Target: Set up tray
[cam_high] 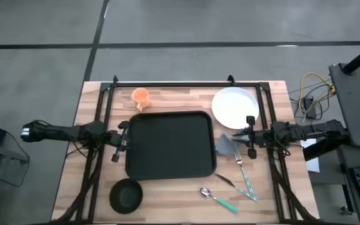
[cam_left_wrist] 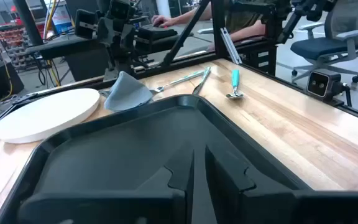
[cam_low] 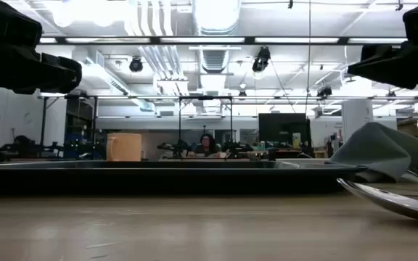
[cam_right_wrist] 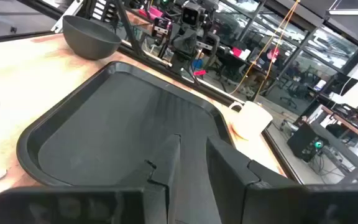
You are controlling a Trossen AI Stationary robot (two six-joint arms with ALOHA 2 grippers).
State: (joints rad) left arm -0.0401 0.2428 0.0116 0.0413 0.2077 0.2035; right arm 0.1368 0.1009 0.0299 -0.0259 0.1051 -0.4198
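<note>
The black tray (cam_high: 170, 145) lies flat on the wooden table, in the middle. My left gripper (cam_high: 122, 139) hovers at the tray's left rim and points across it; its fingers (cam_left_wrist: 185, 180) stand almost together, shut on nothing. My right gripper (cam_high: 245, 136) hovers just right of the tray, over a peaked grey napkin (cam_high: 225, 145). Its fingers (cam_right_wrist: 166, 168) stand a little apart with nothing between them. In the low view both grippers are dark shapes well above the table top.
A white plate (cam_high: 235, 106) lies at the far right and an orange cup (cam_high: 140, 97) at the far left. A round black bowl (cam_high: 126, 195) sits near left. A fork (cam_high: 239, 164), a knife and a teal-handled spoon (cam_high: 217, 197) lie near right.
</note>
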